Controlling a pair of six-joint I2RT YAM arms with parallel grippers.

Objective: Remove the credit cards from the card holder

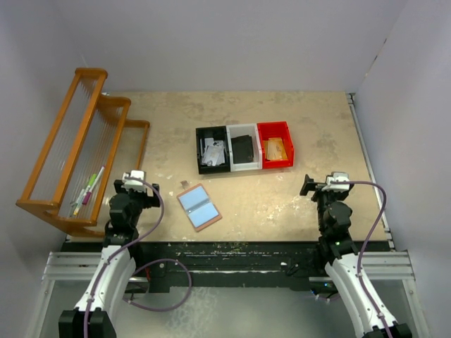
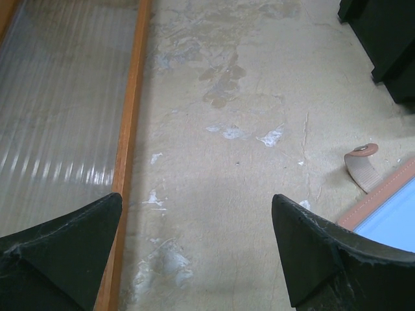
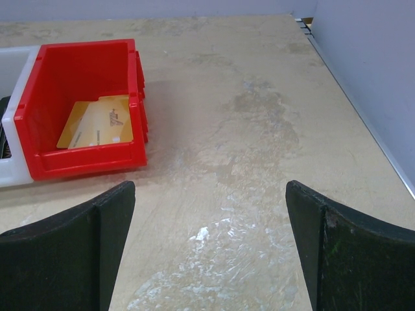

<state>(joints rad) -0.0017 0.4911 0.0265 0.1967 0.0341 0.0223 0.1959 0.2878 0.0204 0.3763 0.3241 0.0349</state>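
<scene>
The card holder lies open on the table between the arms, light blue lining up, salmon edge around it. Its corner and snap strap show at the right of the left wrist view. Flat tan-orange items lie inside the red bin; the red bin also shows in the top view. No pale striped card can be made out. My left gripper is open and empty over bare table, left of the holder. My right gripper is open and empty over bare table, right of the red bin.
A black bin with pale items, a white bin holding a dark object, and the red bin stand in a row at the table's middle back. A wooden rack with pens stands at the left; its rail runs beside my left gripper.
</scene>
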